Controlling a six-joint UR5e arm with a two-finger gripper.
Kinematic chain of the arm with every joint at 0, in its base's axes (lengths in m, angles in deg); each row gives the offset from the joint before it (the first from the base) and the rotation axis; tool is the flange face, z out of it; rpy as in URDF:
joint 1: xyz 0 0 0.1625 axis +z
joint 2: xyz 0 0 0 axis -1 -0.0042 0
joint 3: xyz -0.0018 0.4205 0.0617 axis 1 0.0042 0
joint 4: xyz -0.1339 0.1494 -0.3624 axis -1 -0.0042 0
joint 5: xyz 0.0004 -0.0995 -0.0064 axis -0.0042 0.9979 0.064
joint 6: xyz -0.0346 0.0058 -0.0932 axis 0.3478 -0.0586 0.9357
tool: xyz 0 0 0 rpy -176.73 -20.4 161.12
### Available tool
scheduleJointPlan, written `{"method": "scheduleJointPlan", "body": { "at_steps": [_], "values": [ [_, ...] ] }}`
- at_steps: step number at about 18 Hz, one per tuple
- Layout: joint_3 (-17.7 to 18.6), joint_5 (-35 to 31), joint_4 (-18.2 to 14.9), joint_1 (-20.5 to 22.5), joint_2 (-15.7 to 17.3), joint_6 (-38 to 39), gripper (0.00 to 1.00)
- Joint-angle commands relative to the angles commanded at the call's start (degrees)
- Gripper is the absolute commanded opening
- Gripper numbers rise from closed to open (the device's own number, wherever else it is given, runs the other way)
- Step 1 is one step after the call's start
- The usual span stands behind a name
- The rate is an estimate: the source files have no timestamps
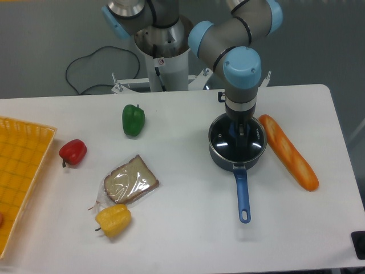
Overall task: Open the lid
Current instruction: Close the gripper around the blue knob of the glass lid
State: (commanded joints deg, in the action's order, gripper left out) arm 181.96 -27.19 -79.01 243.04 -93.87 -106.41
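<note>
At the far left edge of the bench (182, 228) sits a yellow basket (23, 171). Right of it lie a red pepper (72, 152), a green pepper (133, 120) farther back, a bagged bread slice (129, 180) and a yellow pepper (113, 220) nearest the camera. All of these lie well apart from the work.

Right of centre stands the pan (237, 149), its handle pointing toward the near edge. The lid (222, 142) sits flat on the pan, its rim matching the pan's rim all round. The gripper (238, 135) comes straight down over the lid's centre, where the knob should be; the wrist hides the knob and most of the jaws, so I cannot tell whether they are spread or already clamped on it.

The step in hand looks like the grasp at the knob. To do it well, the jaws should straddle the knob evenly and close firmly before any lift. The lift should go straight up, keeping the lid level until its rim is free of the pan, so the pan is not dragged along. If the pan rises with the lid, that signals a tilted pull.

Just right of the pan lies a baguette (288, 151), near its rim. Any sideways carry is safer toward the bare bench on the left.
</note>
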Motion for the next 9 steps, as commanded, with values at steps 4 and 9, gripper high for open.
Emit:
{"method": "scheduleJointPlan", "body": {
  "at_steps": [4,9],
  "values": [
    [-0.6,-0.1,-0.1,-0.1,-0.2,0.3,0.69],
    [-0.6,-0.3,-0.2,-0.2,-0.2,1.8,0.37]
  ]
}}
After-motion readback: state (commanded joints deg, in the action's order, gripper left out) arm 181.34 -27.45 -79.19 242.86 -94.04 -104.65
